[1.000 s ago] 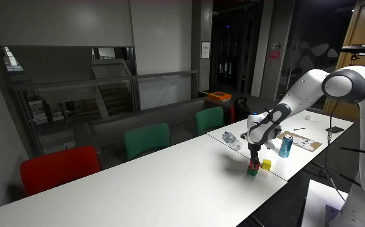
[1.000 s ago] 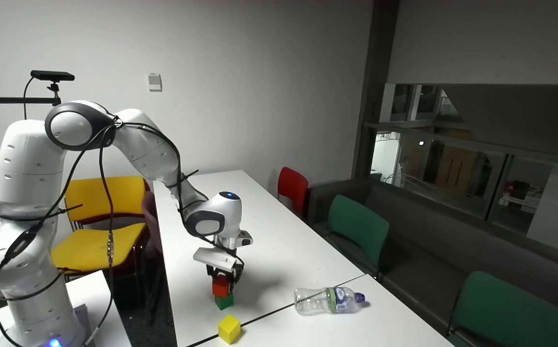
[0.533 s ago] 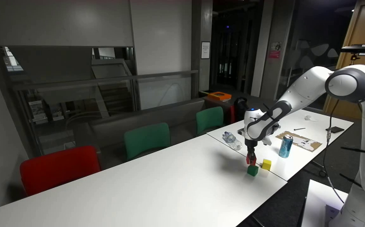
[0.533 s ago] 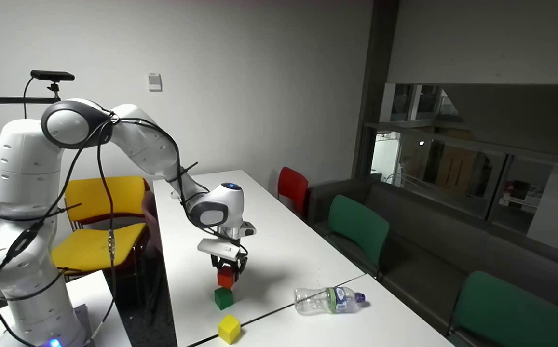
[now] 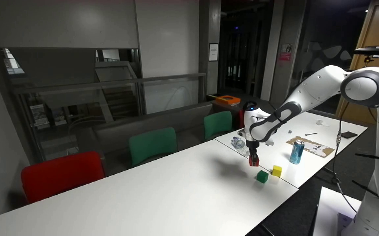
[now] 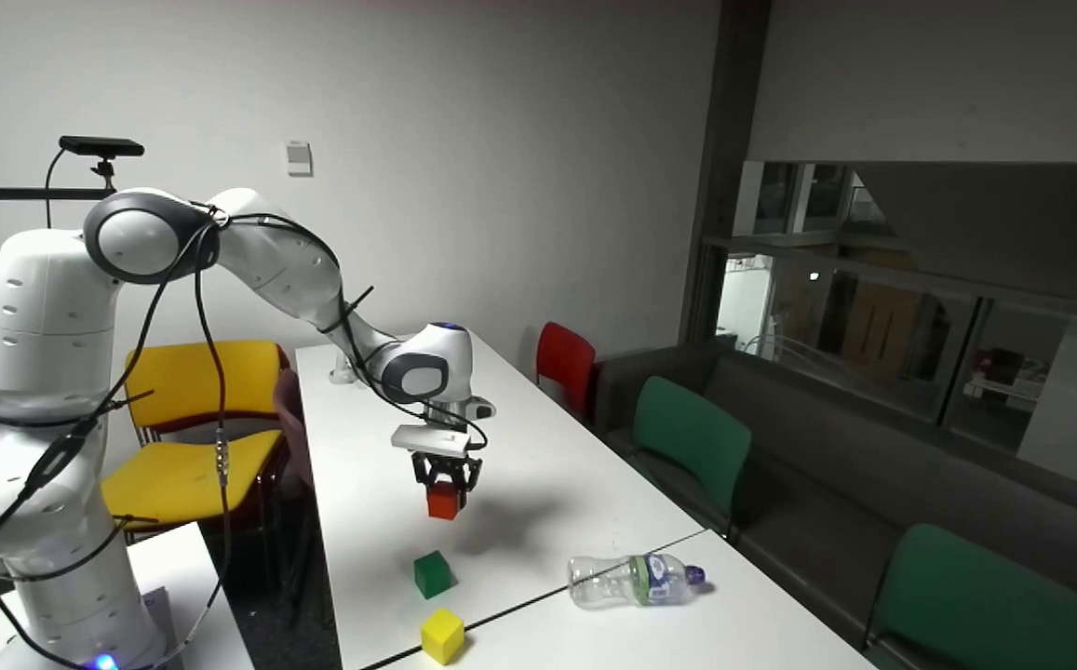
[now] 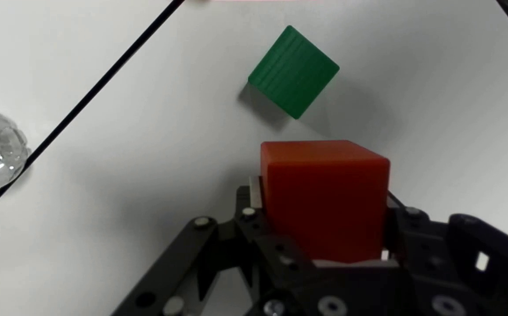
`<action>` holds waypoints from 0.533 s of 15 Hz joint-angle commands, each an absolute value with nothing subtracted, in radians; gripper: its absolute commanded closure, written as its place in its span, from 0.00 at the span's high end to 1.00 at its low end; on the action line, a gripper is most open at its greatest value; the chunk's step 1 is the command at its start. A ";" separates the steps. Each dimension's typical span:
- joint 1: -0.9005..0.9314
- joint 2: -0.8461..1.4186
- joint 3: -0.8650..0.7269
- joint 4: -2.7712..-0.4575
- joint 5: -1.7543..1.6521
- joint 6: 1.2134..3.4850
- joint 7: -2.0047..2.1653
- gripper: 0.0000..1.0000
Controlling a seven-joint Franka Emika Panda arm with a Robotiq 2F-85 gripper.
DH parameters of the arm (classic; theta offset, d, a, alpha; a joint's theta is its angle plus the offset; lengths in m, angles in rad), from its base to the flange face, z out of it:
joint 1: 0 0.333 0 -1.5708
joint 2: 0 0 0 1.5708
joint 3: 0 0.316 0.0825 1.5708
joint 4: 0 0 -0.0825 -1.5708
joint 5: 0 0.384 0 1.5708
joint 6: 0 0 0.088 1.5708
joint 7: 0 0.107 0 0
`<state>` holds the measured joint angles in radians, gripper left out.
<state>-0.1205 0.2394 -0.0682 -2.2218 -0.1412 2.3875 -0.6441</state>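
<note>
Moved the smooth red cube (image 6: 442,502) clear of the grained, wooden-looking green cube (image 7: 293,72) since the earlier frame, after lining up with it there in both exterior views; left the green cube in place. Held the red cube aloft over the white tabletop (image 5: 143,196), off to one side of the green cube, with the black two-fingered gripper (image 7: 323,197) clamped on it from both sides. Judged the step in hand a carry, well past the grasp; judged the next move to call for a steady grip and a level path free of the green cube. Found the plain yellow cube (image 6: 443,636) near the green cube and, past that, a blue metal drinks can (image 5: 296,152) with no readable brand. Noted a clear plastic bottle (image 6: 631,582) lying well apart from the green cube, with a purple-and-white label (image 6: 657,577) too small to read. Could not read the white notice (image 5: 213,52) far behind the green cube.
</note>
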 commanded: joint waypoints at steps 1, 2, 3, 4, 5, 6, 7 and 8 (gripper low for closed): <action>-0.129 0.239 -0.058 -2.214 -0.144 2.380 -0.642 0.56; -0.129 0.239 -0.058 -2.210 -0.144 2.378 -0.642 0.56; -0.129 0.239 -0.058 -2.210 -0.144 2.378 -0.642 0.56; -0.130 0.239 -0.059 -2.210 -0.144 2.378 -0.642 0.31; -0.130 0.243 -0.057 -2.208 -0.140 2.380 -0.642 0.31; -0.128 0.252 -0.053 -2.199 -0.139 2.377 -0.645 0.31; -0.125 0.262 -0.048 -2.191 -0.139 2.375 -0.648 0.31; -0.122 0.270 -0.043 -2.184 -0.142 2.374 -0.648 0.31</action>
<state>-0.1208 0.2529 -0.0607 -2.2109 -0.1400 2.3806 -0.6441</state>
